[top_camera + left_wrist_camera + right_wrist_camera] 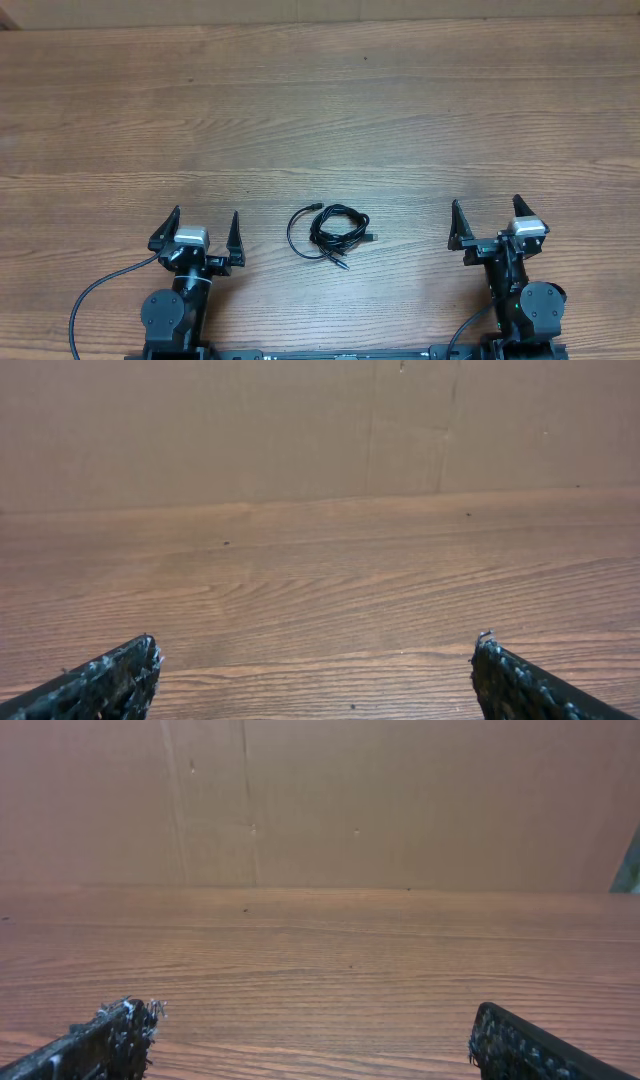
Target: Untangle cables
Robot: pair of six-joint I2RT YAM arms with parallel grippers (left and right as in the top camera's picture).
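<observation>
Cables point(335, 232) coiled, long axis left-right (one plug tip pointing right); left fingers point(234, 232) apart, right fingers point(457, 224) apart.

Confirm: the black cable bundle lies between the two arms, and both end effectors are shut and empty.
One error: the left end effector and right end effector are open, not shut, as the overhead view shows. The cables do lie between the arms, and both are empty.

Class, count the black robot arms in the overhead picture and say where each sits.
2. Left black robot arm bottom left; right black robot arm bottom right; thin black cables between them.
</observation>
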